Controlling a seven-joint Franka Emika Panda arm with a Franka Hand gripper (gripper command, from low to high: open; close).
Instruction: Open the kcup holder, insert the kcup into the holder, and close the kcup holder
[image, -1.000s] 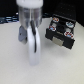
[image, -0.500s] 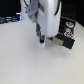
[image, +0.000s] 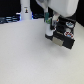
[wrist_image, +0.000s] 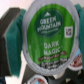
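Note:
The kcup (wrist_image: 48, 30) fills the wrist view, its green lid reading "Green Mountain Dark Magic". My gripper (wrist_image: 46, 36) is shut on it, and a dark finger with a teal pad (wrist_image: 12, 36) presses against its side. In the exterior view the kcup (image: 48, 31) hangs as a pale shape under the gripper (image: 48, 27), just at the near-left edge of the black kcup holder (image: 65, 34). Round pod shapes (wrist_image: 33, 80) show beneath the kcup in the wrist view, sitting in the holder.
A tall white bottle-like object (image: 24, 10) stands at the back on the exterior view's left. The white tabletop (image: 30, 55) stretches in front of the holder. Dark clutter lines the back edge.
The arm has carried the kcup toward the exterior view's right, from mid-table up to the holder's edge.

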